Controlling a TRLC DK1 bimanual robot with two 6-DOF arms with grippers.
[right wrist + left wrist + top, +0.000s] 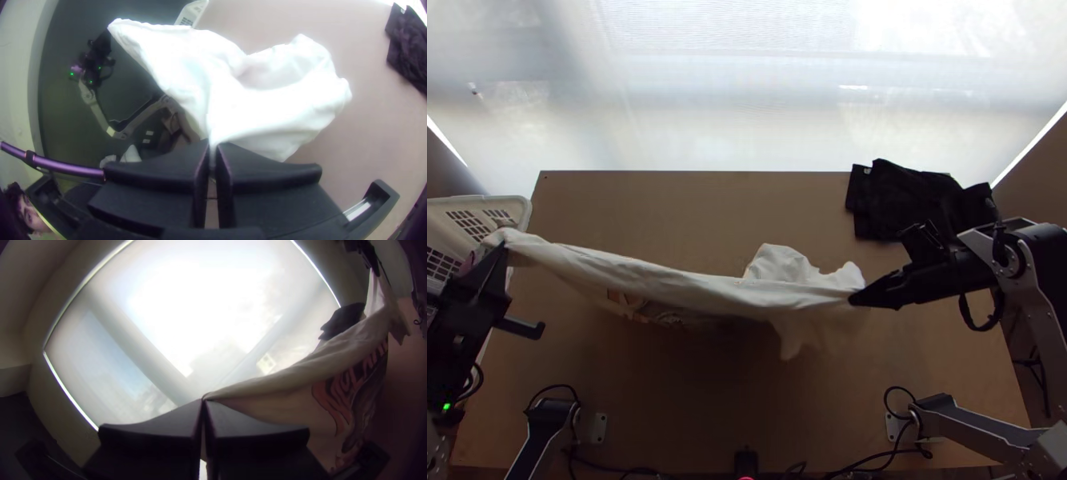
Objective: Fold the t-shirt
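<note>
Across the bench (667, 208) stretches the white t-shirt (707, 292), sagging between two grips, one part drooping near the right! White basket (525, 212) at the left edge, black cloth (899, 204) far right. Left gripper (503, 250) pinched closed on a shirt corner; right gripper (853, 301) clamped on bunched fabric!

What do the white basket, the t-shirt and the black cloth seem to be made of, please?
The basket looks like smooth moulded plastic, with slots through its walls. The t-shirt seems thin matt jersey, perhaps cotton: it hangs in soft folds. The black cloth looks like matt fabric, creased and without shine; its fibre I cannot tell.
</note>
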